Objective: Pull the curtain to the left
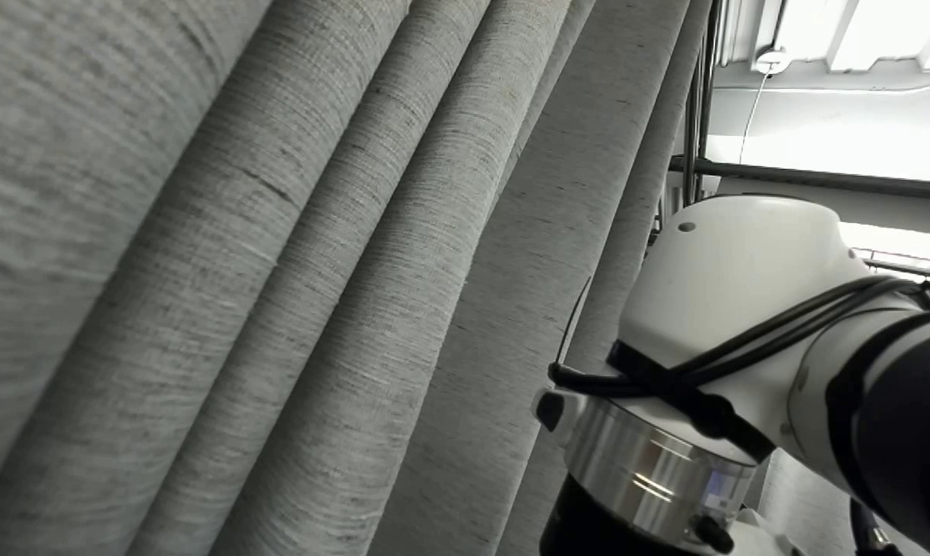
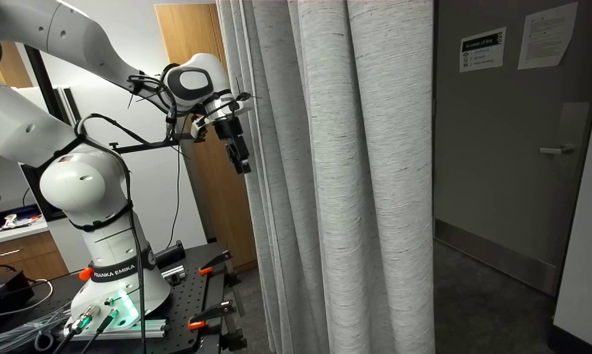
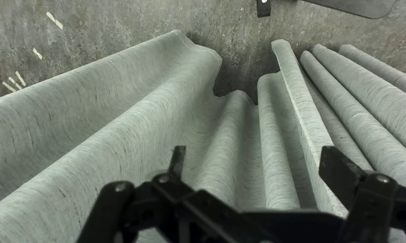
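Note:
The curtain is a large light-grey heathered drape with long deep folds. It shows in both exterior views (image 1: 341,293) (image 2: 335,196) and in the wrist view (image 3: 128,145). My gripper (image 3: 258,165) is open in the wrist view, its two black fingers wide apart. Several folds and a thin hemmed edge of the fabric run between and behind the fingers. In an exterior view the gripper (image 2: 242,160) points downward beside the curtain's edge, near the wooden cabinet. Whether the fingers touch the fabric, I cannot tell. In the other camera's picture the fingers are below the frame.
A black robot table (image 2: 192,295) with orange-tipped clamps (image 2: 212,314) stands left of the curtain. A wooden cabinet (image 2: 232,196) is behind the gripper. A grey door (image 2: 502,162) is at the right. Cables (image 2: 163,98) hang along the arm. Grey floor (image 3: 105,27) shows below the curtain.

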You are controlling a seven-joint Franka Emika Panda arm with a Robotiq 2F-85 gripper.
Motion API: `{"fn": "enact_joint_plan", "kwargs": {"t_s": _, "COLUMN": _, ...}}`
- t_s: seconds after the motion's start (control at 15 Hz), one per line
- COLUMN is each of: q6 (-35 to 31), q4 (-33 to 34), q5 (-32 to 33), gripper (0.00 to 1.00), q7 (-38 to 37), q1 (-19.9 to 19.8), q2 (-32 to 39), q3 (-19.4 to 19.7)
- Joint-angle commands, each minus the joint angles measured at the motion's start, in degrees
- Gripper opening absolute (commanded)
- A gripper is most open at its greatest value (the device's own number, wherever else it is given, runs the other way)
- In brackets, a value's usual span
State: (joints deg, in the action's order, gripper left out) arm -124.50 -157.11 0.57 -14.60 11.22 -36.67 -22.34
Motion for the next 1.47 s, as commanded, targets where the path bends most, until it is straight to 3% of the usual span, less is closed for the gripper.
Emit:
{"fn": "enact_joint_plan", "kwargs": {"t_s": 0.0, "q6": 0.13, "q4": 0.08, "q5": 0.87, "gripper": 1.0, "q7": -0.67, "q1": 1.12, "q2": 0.27, "q3": 1.12}}
{"fn": "enact_joint_plan", "kwargs": {"t_s": 0.67, "q6": -0.33, "q4": 0.08, "q5": 0.73, "gripper": 1.0, "q7": -5.04, "q1": 0.25, "q2": 0.18, "q3": 0.27}}
{"fn": "enact_joint_plan", "kwargs": {"t_s": 0.73, "q6": -0.22, "q4": 10.63, "q5": 1.24, "gripper": 1.0, "q7": -8.17, "q1": -2.41, "q2": 11.45, "q3": -1.86}}
{"fn": "enact_joint_plan", "kwargs": {"t_s": 1.07, "q6": 2.07, "q4": 19.78, "q5": 4.25, "gripper": 1.0, "q7": -15.01, "q1": -4.2, "q2": 17.66, "q3": -1.79}}
{"fn": "enact_joint_plan", "kwargs": {"t_s": 1.13, "q6": -0.07, "q4": 14.38, "q5": 3.46, "gripper": 1.0, "q7": -12.71, "q1": -2.14, "q2": 13.06, "q3": -0.37}}
{"fn": "enact_joint_plan", "kwargs": {"t_s": 1.4, "q6": 0.23, "q4": 18.36, "q5": 3.98, "gripper": 1.0, "q7": -14.11, "q1": -2.42, "q2": 17.49, "q3": -0.07}}
